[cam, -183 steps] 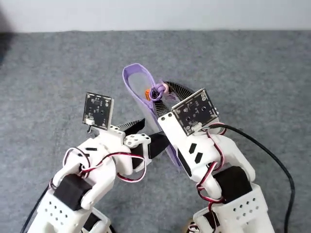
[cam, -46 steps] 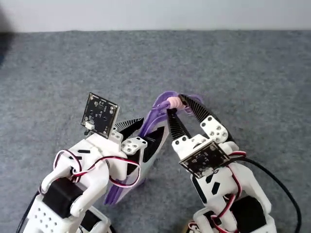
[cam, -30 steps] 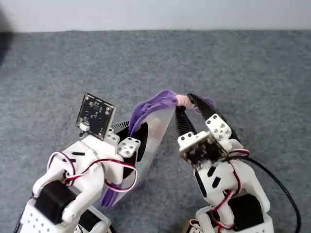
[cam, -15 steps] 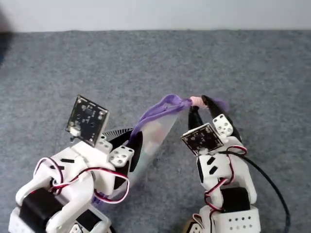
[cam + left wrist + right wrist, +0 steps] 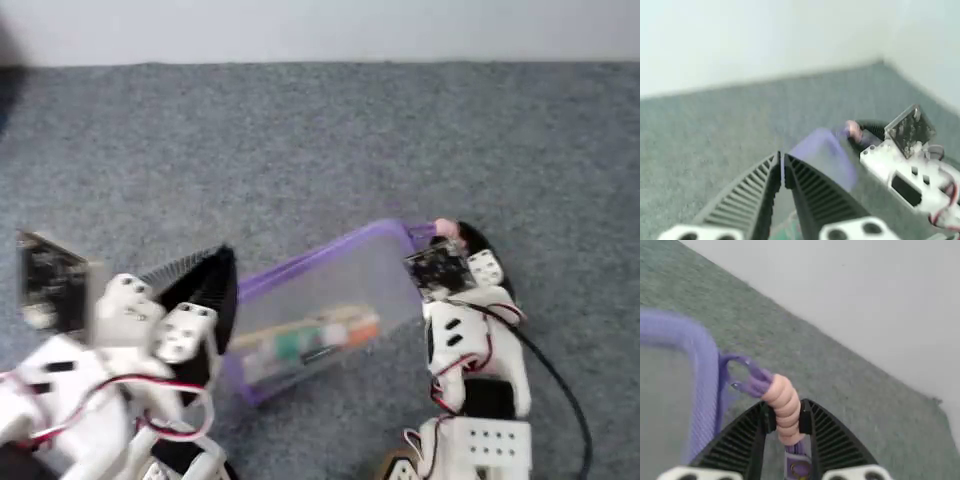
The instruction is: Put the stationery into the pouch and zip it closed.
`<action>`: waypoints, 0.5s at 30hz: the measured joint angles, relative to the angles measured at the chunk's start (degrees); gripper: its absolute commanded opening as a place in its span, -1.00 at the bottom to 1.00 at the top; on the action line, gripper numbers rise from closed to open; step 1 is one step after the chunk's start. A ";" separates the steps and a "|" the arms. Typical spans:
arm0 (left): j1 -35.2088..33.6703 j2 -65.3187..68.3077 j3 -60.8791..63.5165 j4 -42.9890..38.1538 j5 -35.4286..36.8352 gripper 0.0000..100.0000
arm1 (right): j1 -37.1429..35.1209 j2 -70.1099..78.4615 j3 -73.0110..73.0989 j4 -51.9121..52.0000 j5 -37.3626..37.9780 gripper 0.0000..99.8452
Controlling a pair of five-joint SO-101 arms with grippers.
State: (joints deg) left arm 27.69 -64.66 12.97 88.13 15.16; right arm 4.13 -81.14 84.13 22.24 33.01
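From above, the purple pouch [image 5: 330,285] is held up off the table [image 5: 300,140] between the arms, stationery [image 5: 305,343] inside. Left wrist view: the left gripper [image 5: 782,162] has its fingers nearly meeting, seemingly on the pouch's edge. Right wrist view: the right gripper [image 5: 786,409] pinches the pink zipper pull [image 5: 781,396].

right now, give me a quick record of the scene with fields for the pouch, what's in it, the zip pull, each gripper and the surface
pouch: translucent purple-edged zip pouch, held up off the table
contents: stationery inside, seen through the wall
zip pull: pink coiled pull at the pouch's right end
right gripper: shut on the pink coiled pull
left gripper: fingers together, at the pouch's left end
surface: grey carpeted table
zip state: cannot tell
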 measured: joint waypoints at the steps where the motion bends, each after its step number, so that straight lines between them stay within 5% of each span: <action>1: -0.09 0.00 -0.26 0.18 0.00 -0.98 | 0.88 0.00 1.41 -0.88 0.97 -0.99; 8: -1.23 -0.79 -0.88 0.35 0.00 -0.98 | 1.14 0.09 2.46 -3.87 2.11 -0.99; 15: -1.23 -0.79 -0.88 0.35 -0.18 -0.95 | -6.42 0.09 -8.18 -3.87 -2.55 -0.99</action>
State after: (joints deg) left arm 26.46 -65.45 12.09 88.48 14.99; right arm -2.29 -81.05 75.96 18.37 30.46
